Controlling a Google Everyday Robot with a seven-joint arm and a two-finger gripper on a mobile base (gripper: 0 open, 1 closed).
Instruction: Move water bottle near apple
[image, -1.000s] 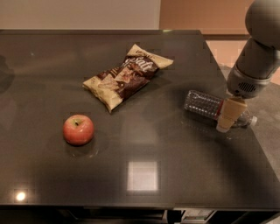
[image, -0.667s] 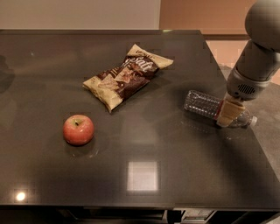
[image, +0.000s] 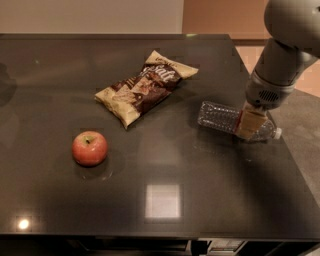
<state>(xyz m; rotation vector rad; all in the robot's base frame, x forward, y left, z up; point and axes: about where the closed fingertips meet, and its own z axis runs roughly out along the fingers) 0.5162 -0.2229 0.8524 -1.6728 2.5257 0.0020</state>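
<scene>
Lying on its side at three o'clock on the bench (image: 60, 200), the bottle (image: 217, 116) points its cap right. The jaws sit down over its cap end; whether they pinch it I cannot tell. The apple (image: 89, 148) rests well apart at eight o'clock, the bag (image: 145, 87) near twelve.

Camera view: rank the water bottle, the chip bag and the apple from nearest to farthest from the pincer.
The pincer is low over the right side of the table.
1. water bottle: lying on its side right at the pincer, on the right.
2. chip bag: mid-table, toward the back.
3. apple: front left, farthest.
</scene>
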